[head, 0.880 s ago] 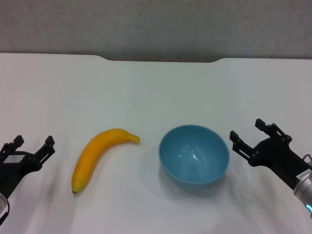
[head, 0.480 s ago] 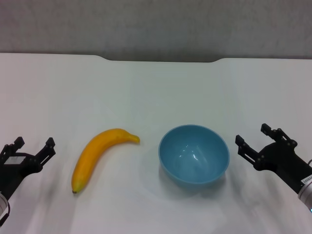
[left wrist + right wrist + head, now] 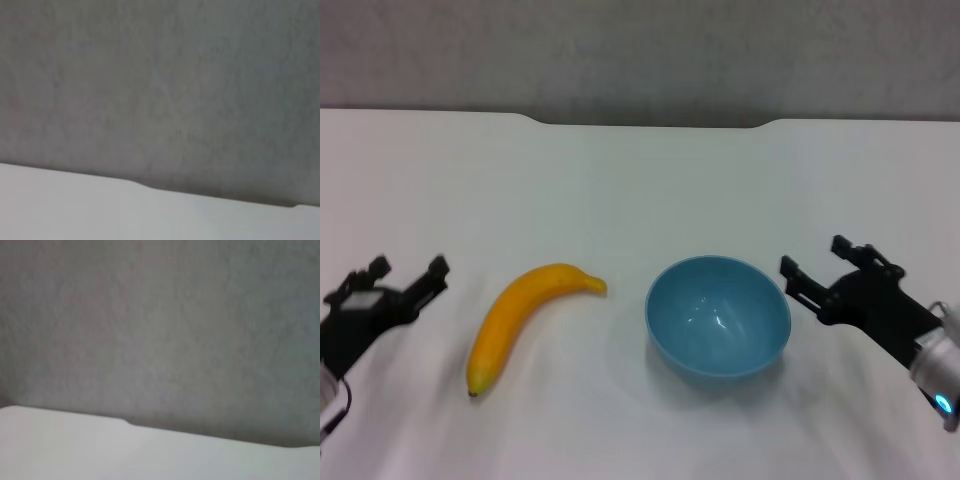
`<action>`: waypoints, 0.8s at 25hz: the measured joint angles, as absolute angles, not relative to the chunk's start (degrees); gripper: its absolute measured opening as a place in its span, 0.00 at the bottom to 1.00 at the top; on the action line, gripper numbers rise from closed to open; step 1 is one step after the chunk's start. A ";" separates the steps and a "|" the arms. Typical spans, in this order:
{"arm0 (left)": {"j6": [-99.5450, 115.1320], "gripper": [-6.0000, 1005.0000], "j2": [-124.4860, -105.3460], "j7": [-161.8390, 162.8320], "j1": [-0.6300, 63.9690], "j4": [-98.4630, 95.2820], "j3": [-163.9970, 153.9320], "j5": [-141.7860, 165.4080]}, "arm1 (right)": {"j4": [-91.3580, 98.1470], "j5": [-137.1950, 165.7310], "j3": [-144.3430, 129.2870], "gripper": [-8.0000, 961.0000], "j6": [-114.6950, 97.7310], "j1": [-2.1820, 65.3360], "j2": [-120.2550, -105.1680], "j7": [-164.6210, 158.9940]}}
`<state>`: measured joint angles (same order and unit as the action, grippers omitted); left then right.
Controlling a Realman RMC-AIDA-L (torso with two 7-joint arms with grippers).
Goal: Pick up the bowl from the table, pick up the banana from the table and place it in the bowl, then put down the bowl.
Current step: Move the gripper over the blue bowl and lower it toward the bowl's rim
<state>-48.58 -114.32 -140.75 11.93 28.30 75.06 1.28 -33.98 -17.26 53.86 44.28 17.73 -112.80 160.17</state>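
Observation:
In the head view a light-blue bowl [image 3: 718, 316] stands upright on the white table [image 3: 640, 190], a little right of centre. A curved yellow banana [image 3: 518, 314] lies to its left, apart from it. My right gripper [image 3: 812, 260] is open, just right of the bowl's rim and not touching it. My left gripper [image 3: 408, 267] is open too, some way left of the banana. Both wrist views show only the table's far edge [image 3: 150, 187] and the grey wall behind it.
The table's far edge has a shallow notch [image 3: 650, 124] at the middle. A grey wall [image 3: 640, 50] rises behind it. White tabletop lies between the bowl and the far edge.
My right gripper has hardly moved from beside the bowl's right rim. My left gripper has moved up and slightly right toward the banana. Bowl and banana have not moved.

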 joint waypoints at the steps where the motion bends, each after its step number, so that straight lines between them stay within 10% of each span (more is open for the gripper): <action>1: -41.22 0.90 -112.59 -133.85 10.46 35.96 75.24 6.97 | -37.11 -16.56 53.86 0.82 40.33 17.62 -111.90 158.99; 8: -20.19 0.90 -111.54 -118.71 4.57 56.79 78.18 27.29 | -60.56 -8.38 56.15 0.82 7.48 16.23 -107.93 155.52; 20: -17.79 0.90 -109.76 -71.31 4.07 68.25 81.41 69.58 | -76.88 -5.44 63.61 0.79 -36.05 22.53 -111.18 159.09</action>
<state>-17.79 -109.76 -71.31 4.07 68.25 81.41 69.58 -76.88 -5.44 63.61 -36.05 22.53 -111.18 159.09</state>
